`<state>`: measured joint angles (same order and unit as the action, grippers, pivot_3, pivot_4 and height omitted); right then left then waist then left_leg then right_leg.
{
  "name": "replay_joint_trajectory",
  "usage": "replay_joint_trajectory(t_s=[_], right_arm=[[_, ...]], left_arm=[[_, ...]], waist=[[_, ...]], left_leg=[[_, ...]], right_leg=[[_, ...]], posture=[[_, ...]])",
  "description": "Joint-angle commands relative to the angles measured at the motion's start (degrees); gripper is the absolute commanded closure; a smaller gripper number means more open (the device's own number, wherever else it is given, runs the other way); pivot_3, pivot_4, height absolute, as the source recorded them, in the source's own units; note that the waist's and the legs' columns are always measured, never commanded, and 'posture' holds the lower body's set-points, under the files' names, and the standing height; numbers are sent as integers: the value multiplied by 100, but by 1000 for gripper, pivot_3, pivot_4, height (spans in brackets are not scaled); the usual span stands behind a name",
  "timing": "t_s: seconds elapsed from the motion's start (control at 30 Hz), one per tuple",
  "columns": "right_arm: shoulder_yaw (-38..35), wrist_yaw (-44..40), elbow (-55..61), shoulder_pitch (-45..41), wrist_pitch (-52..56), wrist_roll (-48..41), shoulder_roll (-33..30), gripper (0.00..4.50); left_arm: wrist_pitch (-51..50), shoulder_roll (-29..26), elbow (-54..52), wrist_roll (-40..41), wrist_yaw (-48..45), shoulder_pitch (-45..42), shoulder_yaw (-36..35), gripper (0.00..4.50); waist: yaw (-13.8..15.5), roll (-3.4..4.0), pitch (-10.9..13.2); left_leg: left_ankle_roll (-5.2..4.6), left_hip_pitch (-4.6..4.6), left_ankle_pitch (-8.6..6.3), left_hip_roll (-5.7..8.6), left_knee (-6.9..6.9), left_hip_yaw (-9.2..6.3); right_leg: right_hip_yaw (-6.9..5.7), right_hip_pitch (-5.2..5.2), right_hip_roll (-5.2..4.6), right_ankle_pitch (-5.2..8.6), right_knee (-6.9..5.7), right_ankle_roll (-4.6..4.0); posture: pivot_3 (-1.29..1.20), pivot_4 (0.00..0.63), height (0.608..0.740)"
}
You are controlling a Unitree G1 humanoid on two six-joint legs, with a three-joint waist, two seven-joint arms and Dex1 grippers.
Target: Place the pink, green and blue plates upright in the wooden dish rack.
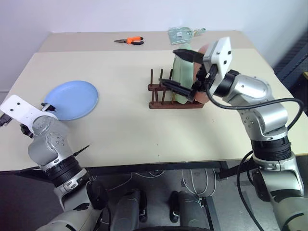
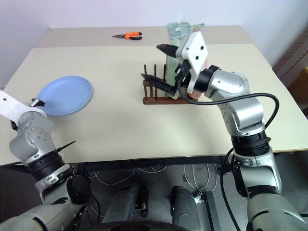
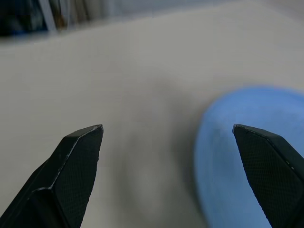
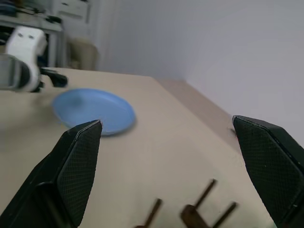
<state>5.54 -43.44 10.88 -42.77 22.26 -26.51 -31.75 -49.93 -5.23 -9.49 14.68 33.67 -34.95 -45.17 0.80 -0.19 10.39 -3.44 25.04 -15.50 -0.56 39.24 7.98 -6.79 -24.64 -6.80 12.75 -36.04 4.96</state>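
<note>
The blue plate lies flat on the table's left side. My left gripper hovers open at its near-left rim, one fingertip over the plate, holding nothing. The wooden dish rack stands at mid-table. In it the green plate stands upright, with the pink plate upright behind it, mostly hidden by my right wrist. My right gripper is open just above the rack, its fingers spread in front of the green plate and gripping nothing.
Orange-handled pliers and a pale green packet lie at the far edge of the table. Bare tabletop stretches between the blue plate and the rack. Several empty pegs stand on the rack's left end.
</note>
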Motion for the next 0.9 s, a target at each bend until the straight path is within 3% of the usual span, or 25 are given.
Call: replay_joint_trajectory(t_s=[0.03,0.13,0.3,0.37,0.43,0.6,0.73,0.9], right_arm=[[-25,-53,330,112,-23,67,54,19],[14,-64,414,232,-16,141,70,0],[83,-5,363,356,-270,546,78,0],[97,-29,341,359,-220,596,96,0],[150,-73,297,338,-160,671,98,0],[1080,-323,-46,243,-990,1707,231,0],[1689,-181,-570,-43,-1792,2491,723,0],[2096,51,-1317,-283,-2479,3158,1288,0]], left_arm=[[-553,119,124,701,-230,-172,-310,0],[-488,48,233,946,-553,-145,-269,860],[-336,-8,283,957,-448,-149,-246,3390],[-220,-148,238,830,-655,-81,93,4415],[40,-320,165,724,-1010,0,537,4469],[454,-694,-742,593,-1881,275,1751,4469],[-311,-546,-1689,817,-1722,328,2007,4469],[-1605,124,-2925,1168,-1256,289,2099,4469]], waist=[[-9,-1,0],[-13,0,0],[-21,-1,0],[-20,-1,0],[-22,-2,-1],[-40,-2,0],[-128,-2,0],[-161,-2,0]], left_leg=[[0,0,0,0,0,0],[5,-4,3,-1,0,0],[8,-4,3,0,0,0],[8,-4,4,0,-1,0],[8,-5,4,0,-1,1],[11,-5,3,1,-3,3],[13,-5,5,0,-5,2],[18,-5,9,-1,-6,-4]], right_leg=[[-1,0,1,0,0,0],[-2,-1,1,1,0,-1],[-2,-1,4,1,1,-1],[-2,-1,4,0,1,-1],[-2,0,4,0,1,-1],[-2,-1,5,1,1,-1],[0,-3,5,1,1,-2],[-1,-1,8,1,0,-2]], posture=[[0,150,740],[0,150,740],[0,150,740],[0,150,740],[0,150,740],[0,150,740],[0,150,740],[0,150,740]])
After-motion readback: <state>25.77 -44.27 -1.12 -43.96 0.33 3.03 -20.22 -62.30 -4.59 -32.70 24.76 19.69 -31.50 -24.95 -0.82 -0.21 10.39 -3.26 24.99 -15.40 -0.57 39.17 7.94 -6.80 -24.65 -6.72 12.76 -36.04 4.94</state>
